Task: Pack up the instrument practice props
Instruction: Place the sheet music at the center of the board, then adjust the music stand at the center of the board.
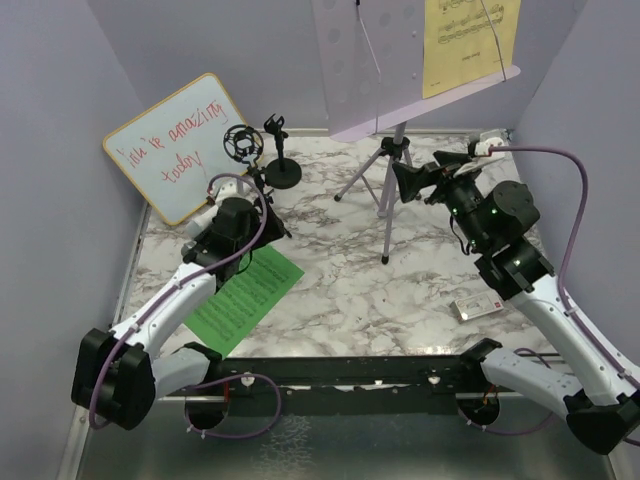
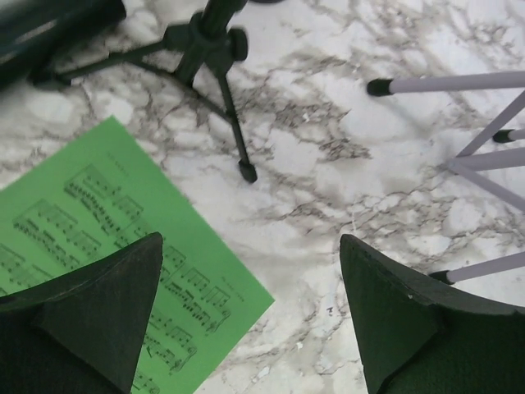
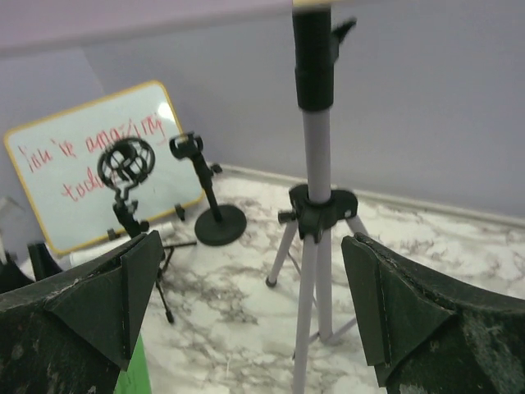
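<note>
The lilac music rack [image 1: 400, 70] stands on its tripod [image 1: 387, 190] at the back and carries the yellow music sheet [image 1: 470, 40]. The green music sheet [image 1: 243, 297] lies flat at front left. The black mic tripod with ring mount [image 1: 240, 145] and the round-base mic holder [image 1: 283, 170] stand before the whiteboard. My left gripper [image 1: 272, 222] is open and empty over the green sheet's corner [image 2: 90, 222]. My right gripper [image 1: 420, 172] is open and empty, facing the stand's pole [image 3: 316, 213] from the right. I see no microphones clearly.
A wood-framed whiteboard [image 1: 170, 145] with red writing leans at the back left. A small flat white device [image 1: 480, 307] lies at front right. A small pale object [image 1: 487, 143] sits at the back right. Lilac walls close in three sides.
</note>
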{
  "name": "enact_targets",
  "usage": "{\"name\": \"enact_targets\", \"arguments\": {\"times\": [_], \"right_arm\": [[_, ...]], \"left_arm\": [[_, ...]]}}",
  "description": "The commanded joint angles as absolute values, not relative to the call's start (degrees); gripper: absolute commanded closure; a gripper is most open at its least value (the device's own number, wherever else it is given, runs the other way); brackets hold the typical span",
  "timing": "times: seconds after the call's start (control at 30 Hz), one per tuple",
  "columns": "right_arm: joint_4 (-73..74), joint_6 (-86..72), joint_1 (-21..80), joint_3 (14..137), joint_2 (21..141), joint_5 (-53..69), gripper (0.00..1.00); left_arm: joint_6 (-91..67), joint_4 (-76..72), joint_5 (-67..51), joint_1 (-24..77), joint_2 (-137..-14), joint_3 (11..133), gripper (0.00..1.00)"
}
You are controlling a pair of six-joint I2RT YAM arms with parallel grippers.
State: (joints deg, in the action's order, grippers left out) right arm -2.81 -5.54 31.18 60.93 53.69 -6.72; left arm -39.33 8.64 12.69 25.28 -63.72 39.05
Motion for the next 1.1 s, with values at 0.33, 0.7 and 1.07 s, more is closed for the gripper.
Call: {"name": "enact_targets", "arguments": {"times": [0.33, 0.7, 1.07], "right_arm": [[-20.0, -11.3, 18.2, 53.5, 62.6, 6.7, 0.02], [-39.6, -7.0, 17.5, 54.5, 74.6, 10.9, 0.11], [-47.4, -4.0, 17.3, 58.7, 83.9, 16.5, 0.4]], "left_arm": [[-16.3, 14.3, 3.8, 19.8, -58.0, 48.8, 0.01], [-14.8, 15.8, 6.3, 19.7, -54.4, 47.5, 0.01], [-15.1, 15.5, 5.7, 19.7, -55.6, 47.2, 0.01]]}}
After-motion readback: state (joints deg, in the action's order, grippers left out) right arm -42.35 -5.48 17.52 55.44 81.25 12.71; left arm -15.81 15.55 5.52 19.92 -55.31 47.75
